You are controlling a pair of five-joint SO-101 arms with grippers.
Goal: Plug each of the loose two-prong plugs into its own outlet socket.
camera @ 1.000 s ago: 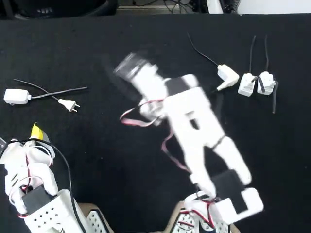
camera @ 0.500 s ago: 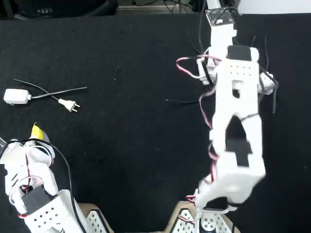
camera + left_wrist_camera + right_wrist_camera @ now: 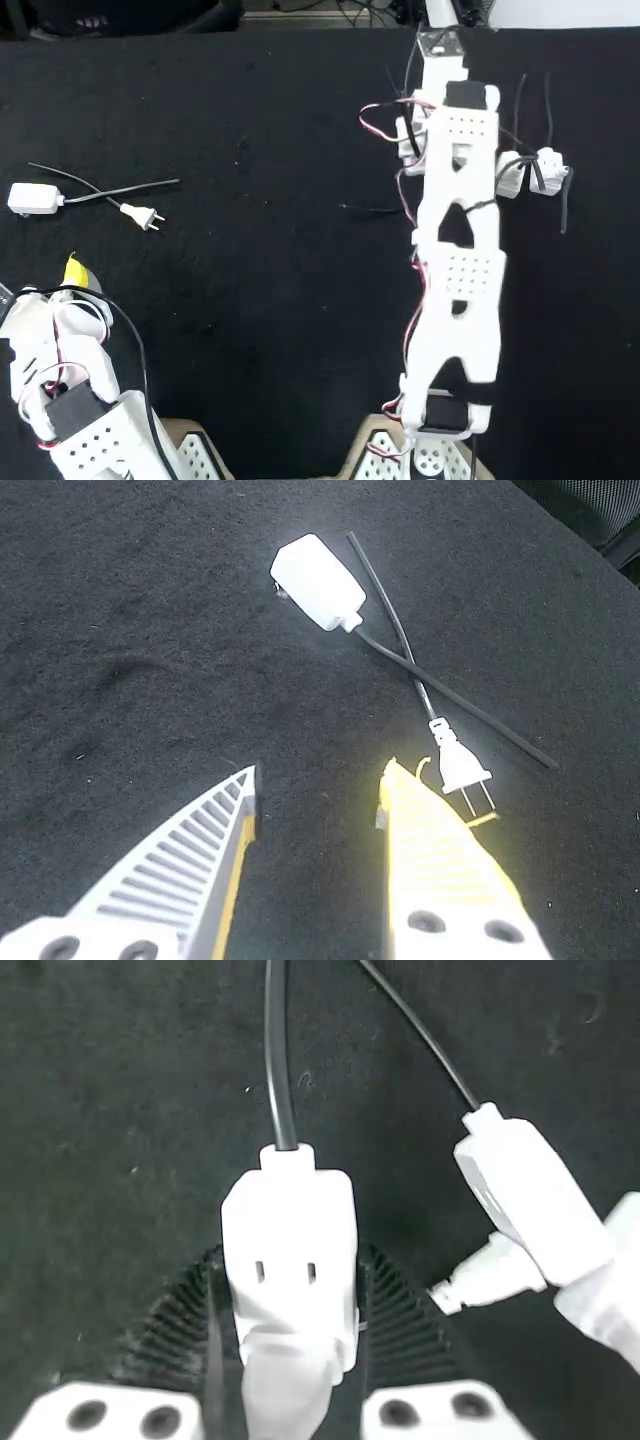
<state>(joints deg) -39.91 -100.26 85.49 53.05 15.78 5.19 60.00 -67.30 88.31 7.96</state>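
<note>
1. Two ridged pads (image 3: 190, 1310) of your right pincer (image 3: 290, 1252) sit against the flanks of a white socket block (image 3: 288, 1200). I judge the pincer clamped on it at about the block's width.
2. The block's two slots face up toward the wrist camera. Its long axis runs straight out from the pincer, with a black cable (image 3: 275, 1050) leaving the far end.
3. Just beside the block, not touching it, lies a white plug (image 3: 520, 1210) on a thin cable. I cannot make out its prongs.
4. Here is what your next move turns on, as I judge it: the slots look upward while that plug lies flat alongside. One of the two must be turned before they can meet.
5. From above, your right arm (image 3: 455, 250) stretches over the far right of the desk (image 3: 250, 300), next to more white pieces (image 3: 548, 165).
6. Your left pincer (image 3: 319, 770) is empty, jaws moderately apart, at the near left corner. A loose two-prong plug (image 3: 458, 770) lies just off the yellow finger's tip, prongs pointing back toward the pincer. Its cable crosses that of a white box (image 3: 318, 580) farther out and ends loose.
7. The left arm is clearly nearer this plug, and the slotted socket is well apart from it, across the desk.
</note>
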